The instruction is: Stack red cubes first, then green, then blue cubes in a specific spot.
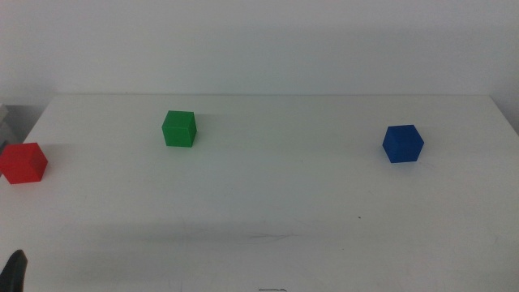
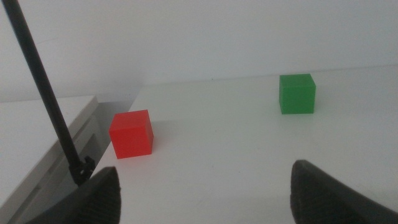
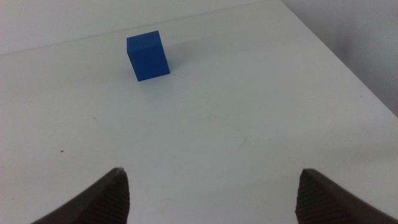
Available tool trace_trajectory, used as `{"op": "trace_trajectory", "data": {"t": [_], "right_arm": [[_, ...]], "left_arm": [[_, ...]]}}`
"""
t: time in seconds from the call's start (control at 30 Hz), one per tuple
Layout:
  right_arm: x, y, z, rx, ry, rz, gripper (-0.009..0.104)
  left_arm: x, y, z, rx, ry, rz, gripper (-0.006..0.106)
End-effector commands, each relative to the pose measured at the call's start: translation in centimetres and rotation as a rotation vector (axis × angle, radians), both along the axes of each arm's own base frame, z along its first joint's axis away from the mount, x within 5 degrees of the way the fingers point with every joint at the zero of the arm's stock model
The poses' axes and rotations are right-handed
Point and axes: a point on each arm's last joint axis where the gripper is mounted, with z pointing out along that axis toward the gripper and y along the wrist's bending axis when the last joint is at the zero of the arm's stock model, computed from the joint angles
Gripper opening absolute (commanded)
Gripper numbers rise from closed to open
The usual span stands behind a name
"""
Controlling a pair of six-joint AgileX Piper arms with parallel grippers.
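While both arms are waiting at the near edge of the white surface [image 1: 268, 186], the three cubes are sitting apart from one another, none of them stacked. The red cube [image 1: 23, 163] is resting at the far left edge, the green cube [image 1: 179, 129] is lying to its right and a little farther back, and the blue cube [image 1: 403, 143] is sitting well over on the right. A faint grey scuff line [image 1: 263, 238] is showing on the bare near-centre patch, with a tiny dark dot [image 1: 360, 216] to its right. The left gripper [image 2: 205, 193] is hovering with its jaws spread wide and holding nothing; the red cube is lying ahead of its left jaw, well clear of it, and the green cube farther ahead toward the right jaw. The right gripper [image 3: 211, 196] is likewise holding its jaws wide apart and empty, with the blue cube lying well ahead, nearer the left jaw's side.
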Motion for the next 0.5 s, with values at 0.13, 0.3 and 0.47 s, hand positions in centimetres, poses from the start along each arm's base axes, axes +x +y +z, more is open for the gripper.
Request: {"op": "trace_trajectory", "data": {"t": [0.13,0.3,0.47], "right_arm": [[0.1,0.0,1.3,-0.032,-0.112,0.001,0.07],[0.1,0.0,1.3,-0.032,-0.112,0.001,0.07],[0.1,0.0,1.3,-0.032,-0.112,0.001,0.07]], "left_arm": [[-0.2,0.5,0.9,-0.001,-0.095,0.085,0.094],[-0.1,0.8,1.0,-0.003,-0.083,0.146,0.094],[0.7,1.0,4.0,-0.071,0.036,0.157,0.094]]}}
